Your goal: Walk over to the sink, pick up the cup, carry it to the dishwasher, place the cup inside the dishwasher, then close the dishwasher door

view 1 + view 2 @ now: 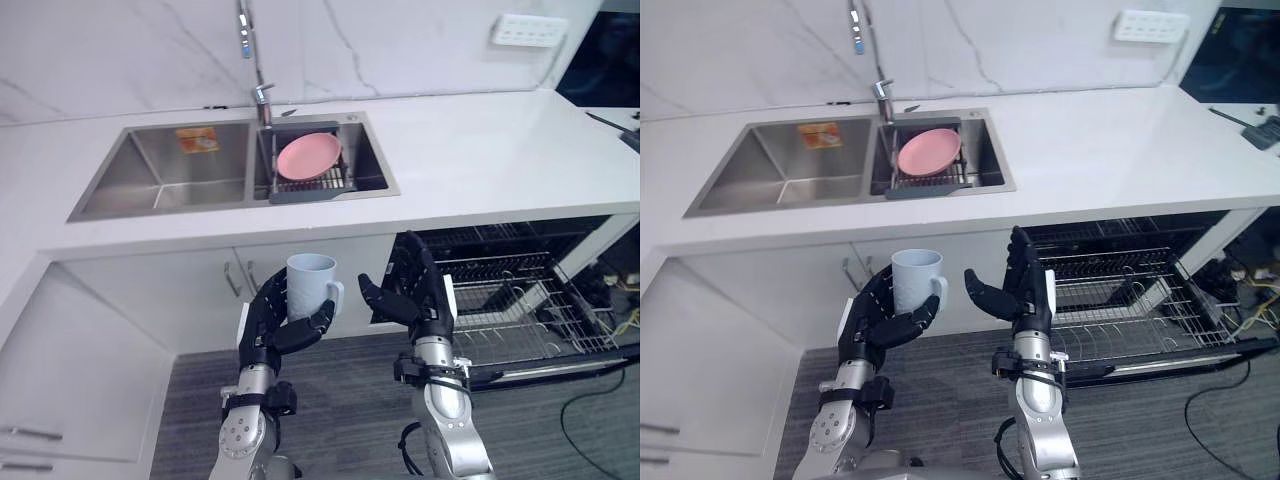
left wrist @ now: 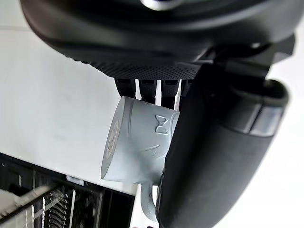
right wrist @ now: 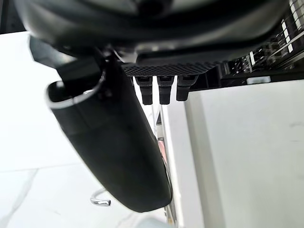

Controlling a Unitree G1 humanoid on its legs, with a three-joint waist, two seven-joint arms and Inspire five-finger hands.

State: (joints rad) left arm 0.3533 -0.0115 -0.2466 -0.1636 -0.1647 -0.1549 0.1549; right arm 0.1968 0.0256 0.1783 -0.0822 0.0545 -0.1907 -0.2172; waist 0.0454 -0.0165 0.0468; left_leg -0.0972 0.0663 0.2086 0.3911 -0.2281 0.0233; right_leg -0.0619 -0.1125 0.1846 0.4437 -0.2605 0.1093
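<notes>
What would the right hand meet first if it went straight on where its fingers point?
The right hand points up and forward: probably the countertop edge above the open dishwasher first; depth unclear.

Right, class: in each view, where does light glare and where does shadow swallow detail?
Left eye view: the counter glares white, and the dishwasher interior sits in shadow. Left wrist view: the cup is evenly lit, while the left hand holding it is nearly black. Right wrist view: the right hand is silhouetted against bright white surfaces.
</notes>
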